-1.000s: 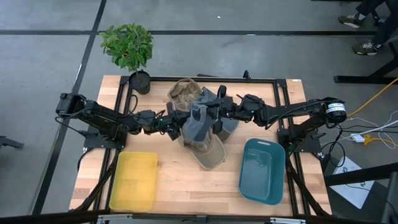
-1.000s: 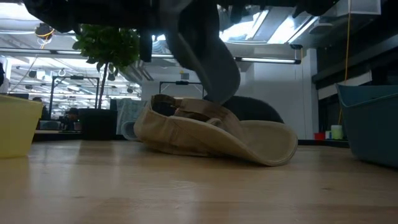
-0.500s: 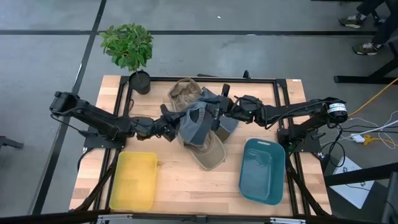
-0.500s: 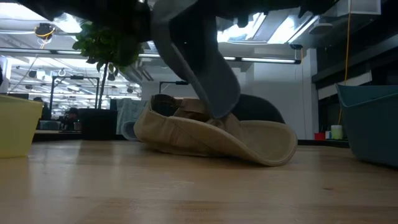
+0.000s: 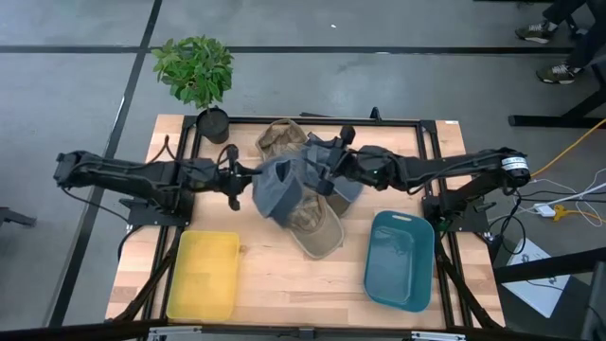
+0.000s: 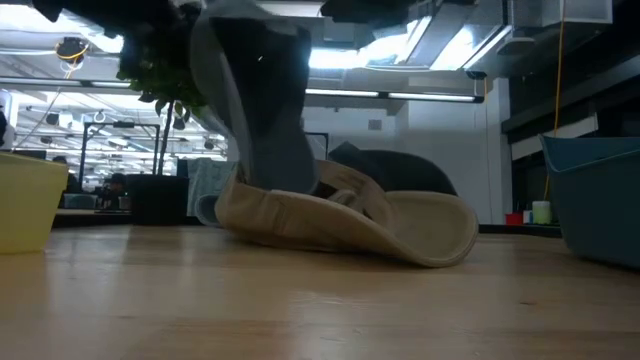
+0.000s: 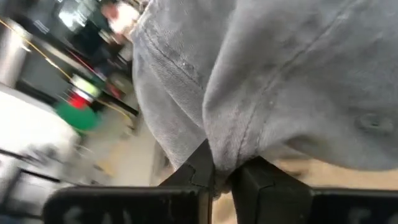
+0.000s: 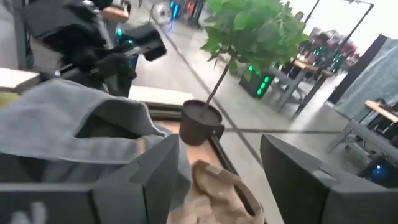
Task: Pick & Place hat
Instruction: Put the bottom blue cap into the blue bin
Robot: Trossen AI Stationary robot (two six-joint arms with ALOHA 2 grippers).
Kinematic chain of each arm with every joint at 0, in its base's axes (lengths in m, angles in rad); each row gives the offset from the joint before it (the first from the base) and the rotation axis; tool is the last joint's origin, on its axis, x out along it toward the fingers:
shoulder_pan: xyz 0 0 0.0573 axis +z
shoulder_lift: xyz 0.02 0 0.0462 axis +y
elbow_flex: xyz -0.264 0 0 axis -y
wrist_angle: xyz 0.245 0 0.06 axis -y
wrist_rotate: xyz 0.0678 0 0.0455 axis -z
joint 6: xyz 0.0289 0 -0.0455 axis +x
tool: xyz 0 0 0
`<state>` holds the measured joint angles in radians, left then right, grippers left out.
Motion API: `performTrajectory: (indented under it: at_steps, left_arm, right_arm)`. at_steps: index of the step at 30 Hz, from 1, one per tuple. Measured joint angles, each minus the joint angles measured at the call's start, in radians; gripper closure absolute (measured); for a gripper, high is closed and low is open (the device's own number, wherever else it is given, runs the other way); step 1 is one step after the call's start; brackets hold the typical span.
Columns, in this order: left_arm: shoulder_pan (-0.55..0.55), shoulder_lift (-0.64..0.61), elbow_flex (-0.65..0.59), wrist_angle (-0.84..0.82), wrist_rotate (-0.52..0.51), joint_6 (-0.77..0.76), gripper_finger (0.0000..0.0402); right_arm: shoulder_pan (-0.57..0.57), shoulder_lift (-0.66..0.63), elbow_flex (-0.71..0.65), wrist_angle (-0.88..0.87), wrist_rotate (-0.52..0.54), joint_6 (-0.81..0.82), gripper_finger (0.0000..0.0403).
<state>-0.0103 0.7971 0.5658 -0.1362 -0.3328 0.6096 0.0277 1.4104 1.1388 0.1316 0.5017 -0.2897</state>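
Two grippers meet over the middle of my table. The left gripper (image 5: 240, 180) is clenched on the soft grey fabric hat (image 5: 277, 186); in the left wrist view I see its two dark fingers (image 7: 200, 168) pinching a fold of the hat's stitched cloth (image 7: 273, 81) tight between them. The hat hangs from that pinch above the tabletop, draping down limp in the low view (image 6: 262, 110), its lower edge reaching the pile beneath.

The right gripper (image 5: 327, 169) sits just beside the grey hat on its other side, with its fingers spread apart and holding nothing; in the right wrist view I see the wide gap between the two dark fingers (image 8: 292, 168), and the grey cloth (image 8: 81, 118) just ahead of them.

Under the hanging hat lies a tan baseball cap with a front bill. A mottled brown hat (image 5: 279, 137) rests behind it, near the potted green plant in a dark pot (image 5: 199, 80). On the pale wooden table (image 5: 284, 284) stand a yellow plastic bin (image 5: 204, 275) and a teal plastic bin (image 5: 400, 260), well apart, nearer me.
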Motion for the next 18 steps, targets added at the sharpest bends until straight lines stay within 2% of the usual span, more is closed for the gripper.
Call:
performTrajectory:
  at_steps: [3,6,11,18]
  left_arm:
    - [0.032,0.001,0.041,-0.092,0.038,-0.094,0.0378]
    - [0.051,0.004,0.067,-0.110,0.029,-0.131,0.0378]
    - [0.063,0.004,0.122,-0.087,-0.072,-0.179,0.0378]
    - [0.065,0.004,0.174,-0.030,-0.187,-0.251,0.0378]
  right_arm:
    - [0.026,0.013,0.077,-0.108,0.000,0.016,0.0176]
    - [0.055,0.031,0.120,-0.126,-0.006,0.016,0.0176]
    - [0.093,0.081,0.162,-0.112,-0.017,0.050,0.0176]
    - [0.101,0.182,0.185,-0.087,-0.015,0.203,0.0176]
